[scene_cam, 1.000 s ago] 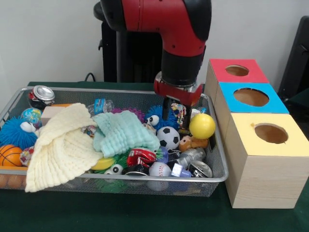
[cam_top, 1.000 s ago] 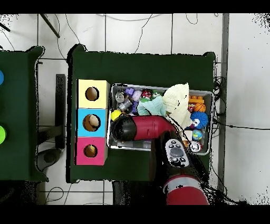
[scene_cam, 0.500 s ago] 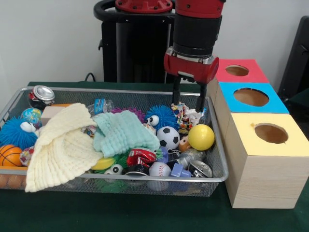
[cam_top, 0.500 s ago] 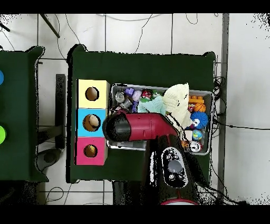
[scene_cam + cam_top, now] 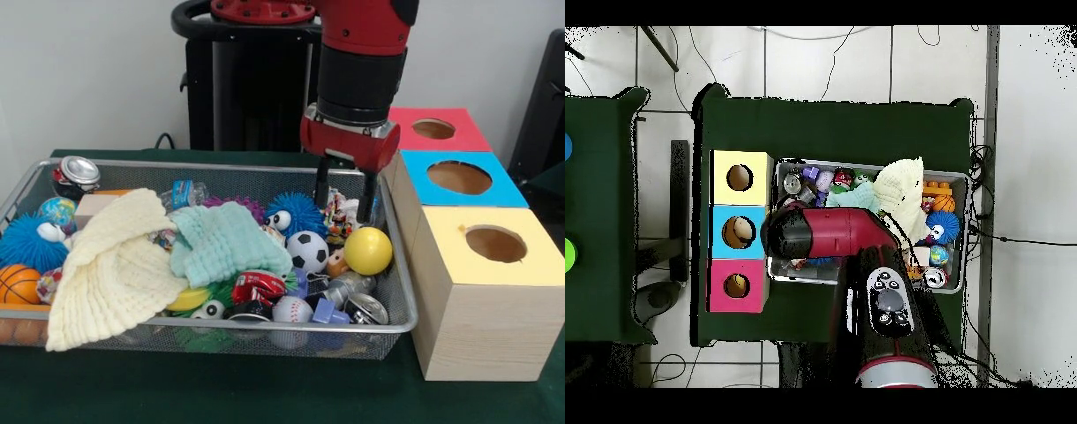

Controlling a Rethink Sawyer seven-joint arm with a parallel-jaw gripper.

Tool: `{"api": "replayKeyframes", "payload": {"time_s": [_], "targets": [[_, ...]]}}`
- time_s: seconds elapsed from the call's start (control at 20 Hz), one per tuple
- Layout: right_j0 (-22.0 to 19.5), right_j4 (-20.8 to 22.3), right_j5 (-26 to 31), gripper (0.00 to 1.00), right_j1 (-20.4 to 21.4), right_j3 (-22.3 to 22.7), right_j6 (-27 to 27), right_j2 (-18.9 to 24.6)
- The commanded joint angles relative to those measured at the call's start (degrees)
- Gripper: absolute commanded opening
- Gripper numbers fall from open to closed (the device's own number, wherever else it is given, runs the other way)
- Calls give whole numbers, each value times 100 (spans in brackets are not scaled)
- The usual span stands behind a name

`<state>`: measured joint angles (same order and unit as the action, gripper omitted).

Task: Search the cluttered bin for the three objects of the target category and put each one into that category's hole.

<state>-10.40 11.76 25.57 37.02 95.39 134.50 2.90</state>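
- The gripper [image 5: 344,190] hangs over the bin [image 5: 402,291], jaws apart and empty.
- The step looks like searching.
- A yellow ball [image 5: 368,251] lies just below the jaws.
- Next, I think it drops and pinches one toy.

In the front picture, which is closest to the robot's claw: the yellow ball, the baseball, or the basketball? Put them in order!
From the gripper:
1. Yellow ball, just below it, by the bin's right end.
2. Baseball, farther down at the front rim.
3. Basketball, far at the left end.
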Motion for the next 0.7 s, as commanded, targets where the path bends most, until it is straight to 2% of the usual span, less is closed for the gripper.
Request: {"api": "replayKeyframes", "payload": {"time_s": [0.05, 0.35, 0.7], "targets": [[20, -196, -249, 100, -470, -335, 727, -27], [61, -211, -360, 100, -573, -385, 758, -79], [244, -267, -531, 100, -862, -644, 928, -226]]}}
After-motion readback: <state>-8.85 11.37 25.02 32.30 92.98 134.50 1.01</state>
